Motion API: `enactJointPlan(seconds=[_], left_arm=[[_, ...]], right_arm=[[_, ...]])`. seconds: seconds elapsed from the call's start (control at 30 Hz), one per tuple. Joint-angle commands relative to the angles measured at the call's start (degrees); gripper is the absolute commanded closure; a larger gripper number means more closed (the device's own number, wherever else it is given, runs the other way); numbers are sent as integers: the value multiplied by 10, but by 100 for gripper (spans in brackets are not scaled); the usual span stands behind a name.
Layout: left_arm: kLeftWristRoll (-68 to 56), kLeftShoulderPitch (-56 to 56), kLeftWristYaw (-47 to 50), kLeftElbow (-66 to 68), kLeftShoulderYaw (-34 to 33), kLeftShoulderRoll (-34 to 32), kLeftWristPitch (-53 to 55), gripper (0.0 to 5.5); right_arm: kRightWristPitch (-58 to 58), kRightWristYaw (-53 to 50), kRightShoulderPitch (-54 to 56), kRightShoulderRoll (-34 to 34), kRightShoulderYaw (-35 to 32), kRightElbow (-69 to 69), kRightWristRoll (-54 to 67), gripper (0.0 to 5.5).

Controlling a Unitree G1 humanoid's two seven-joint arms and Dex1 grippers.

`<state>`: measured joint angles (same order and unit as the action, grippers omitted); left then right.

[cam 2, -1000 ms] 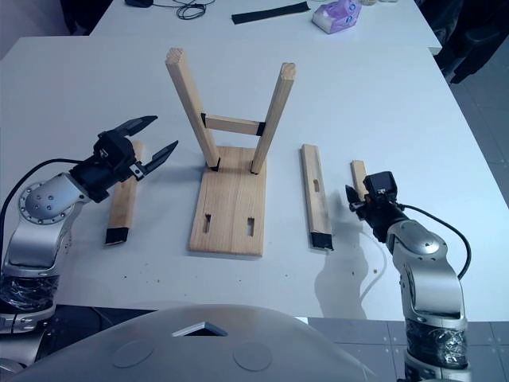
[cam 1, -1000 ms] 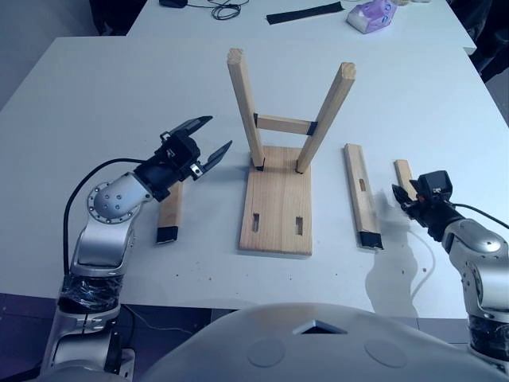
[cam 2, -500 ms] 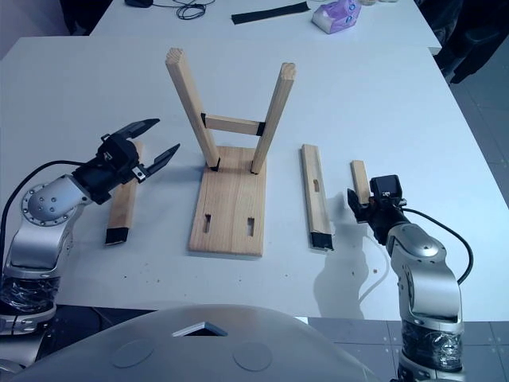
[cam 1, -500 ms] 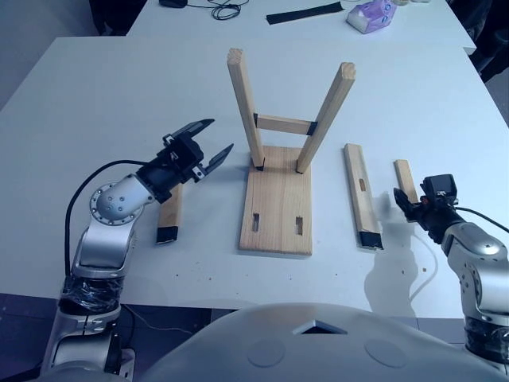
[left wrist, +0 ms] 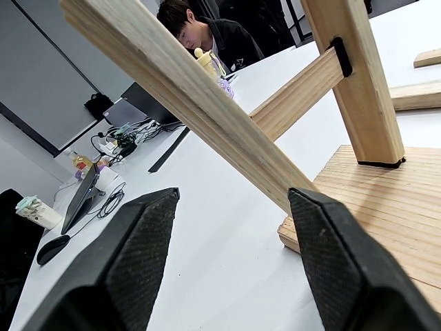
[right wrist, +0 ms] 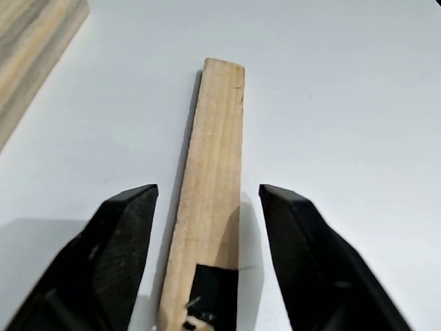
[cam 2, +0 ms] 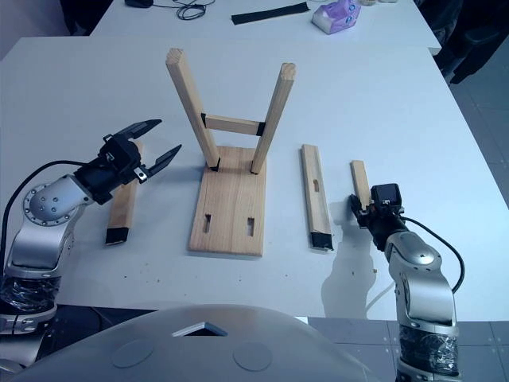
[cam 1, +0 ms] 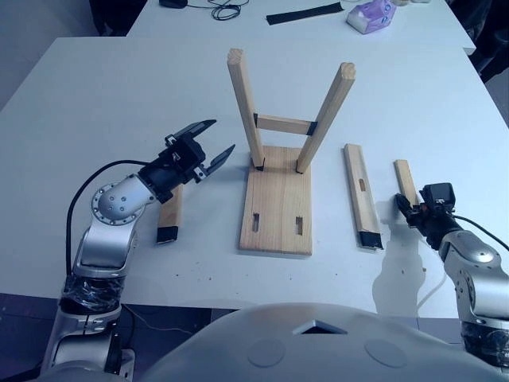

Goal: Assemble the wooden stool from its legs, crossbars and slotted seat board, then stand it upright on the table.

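Half built: has seat board (cam 1: 277,213) flat mid-table (cam 1: 95,87), slots up, w/ two legs (cam 1: 245,103) and a crossbar (cam 1: 285,125) socketed at far end; near slots vacant. Holds left gripper (cam 1: 223,134) wide just left of that frame, above a loose leg (cam 1: 169,215), prob. to steady the uprights. Straddles second crossbar (cam 1: 405,179) at far right w/ right gripper (right wrist: 207,200), open and low; contact w/ wood unclear. Leaves another loose leg (cam 1: 360,195) between board and that crossbar.
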<state>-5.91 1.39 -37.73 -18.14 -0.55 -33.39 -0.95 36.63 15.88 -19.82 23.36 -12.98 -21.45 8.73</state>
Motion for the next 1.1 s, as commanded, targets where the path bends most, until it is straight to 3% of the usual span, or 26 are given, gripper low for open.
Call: enactJointPlan(seconds=[0.03, 0.17, 0.47, 0.7, 0.93, 1.1], left_arm=[[1, -3, -7, 1, 2, -7, -2, 256], [1, -5, -10, 1, 3, -7, -1, 256], [0, -6, -7, -3, 0, -5, 5, 256], [-49, -8, -12, -11, -50, -20, 49, 256], [-242, -28, -60, -90, -115, -55, 204, 256], [-349, -48, -59, -129, -139, -69, 285, 256]], right_arm=[[11, 4, -21, -7, 5, 23, 1, 360], [11, 5, -23, -11, 3, 24, 5, 416], [13, 14, -7, -4, 2, 22, 8, 416], [-11, 74, 62, 23, -34, -18, 68, 416], [9, 151, 119, 58, -79, -103, 196, 417], [54, 161, 190, 82, -167, -102, 352, 417]])
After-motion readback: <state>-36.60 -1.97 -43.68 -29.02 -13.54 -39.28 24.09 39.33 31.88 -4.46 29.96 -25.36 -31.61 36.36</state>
